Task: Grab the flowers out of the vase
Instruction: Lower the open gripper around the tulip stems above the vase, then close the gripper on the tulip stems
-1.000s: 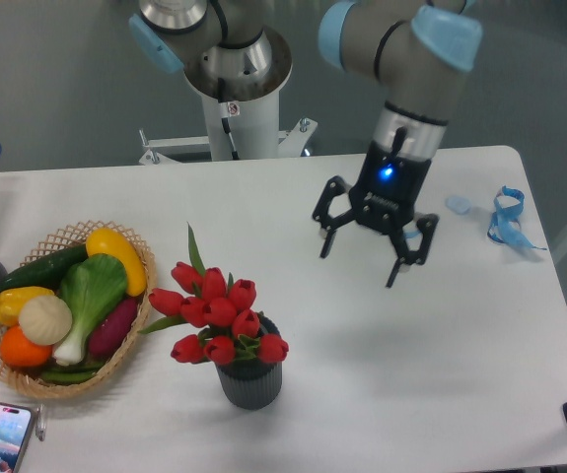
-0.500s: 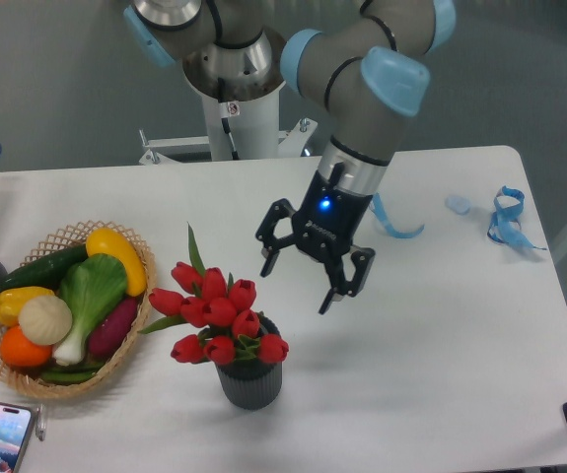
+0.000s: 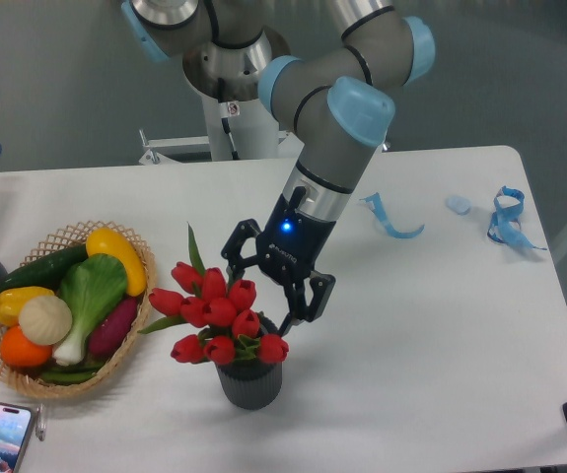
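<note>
Red flowers (image 3: 219,315) in ribbed vase (image 3: 250,384)

A wicker basket (image 3: 27,379) of produce sits at the table's left; a phone (image 3: 0,437) lies just below it (blue ribbons (image 3: 507,219) far right).

The flowers (image 3: 218,313) hide their stems (vase (image 3: 250,379) mouth too).
</note>
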You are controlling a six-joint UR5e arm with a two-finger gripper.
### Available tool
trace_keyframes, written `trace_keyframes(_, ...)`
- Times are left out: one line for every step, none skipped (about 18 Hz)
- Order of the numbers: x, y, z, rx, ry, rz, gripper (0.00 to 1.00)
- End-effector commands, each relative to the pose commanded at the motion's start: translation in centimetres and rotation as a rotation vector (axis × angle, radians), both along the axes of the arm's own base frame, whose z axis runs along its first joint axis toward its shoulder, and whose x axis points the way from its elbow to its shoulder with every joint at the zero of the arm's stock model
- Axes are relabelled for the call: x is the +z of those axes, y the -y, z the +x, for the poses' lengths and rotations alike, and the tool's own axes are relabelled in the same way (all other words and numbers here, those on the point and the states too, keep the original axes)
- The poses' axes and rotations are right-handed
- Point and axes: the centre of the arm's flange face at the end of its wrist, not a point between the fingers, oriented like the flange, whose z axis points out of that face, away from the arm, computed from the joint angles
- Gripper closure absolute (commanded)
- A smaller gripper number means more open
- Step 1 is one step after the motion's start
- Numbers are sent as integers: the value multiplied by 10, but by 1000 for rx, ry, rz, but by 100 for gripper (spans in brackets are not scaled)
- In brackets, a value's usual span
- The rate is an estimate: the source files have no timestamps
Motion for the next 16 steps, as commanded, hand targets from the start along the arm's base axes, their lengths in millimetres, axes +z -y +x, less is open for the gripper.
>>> trace_keyframes(0, -1, 2, -3, 0, 0, 0)
trace_keyframes(-1, -1, 3, -5, 1, -1, 0)
trace_keyframes(-3, -1, 3, -5, 5, -4, 0)
trace_keyframes(-3, -1, 3, -5, 5, -4, 0)
trace_keyframes(-2, -2, 4, -6, 3, -2, 0)
trace_keyframes(-2, -2, 4, -7, 3, -1, 0)
trace_keyframes(-2, -2, 4, -7, 3, -1, 0)
trace_keyframes(-1, -2, 5, -8, 6, 3, 0)
trace_keyframes(0, -2, 5, -10, 8, 8, 0)
trace_keyframes(0, -2, 6, -11, 10, 11, 0)
trace_keyframes(-1, -2, 5, -11, 11, 10, 0)
trace_keyframes(0, -2, 6, -11, 10, 11, 0)
trace_keyframes(-1, -3, 6, -13, 12, 11, 0)
trace_keyframes(-1, -3, 7, -15, 12, 11, 0)
trace_keyframes(-1, -3, 7, -15, 13, 10, 0)
trace_keyframes(-1, -3, 7, -15, 13, 10, 0)
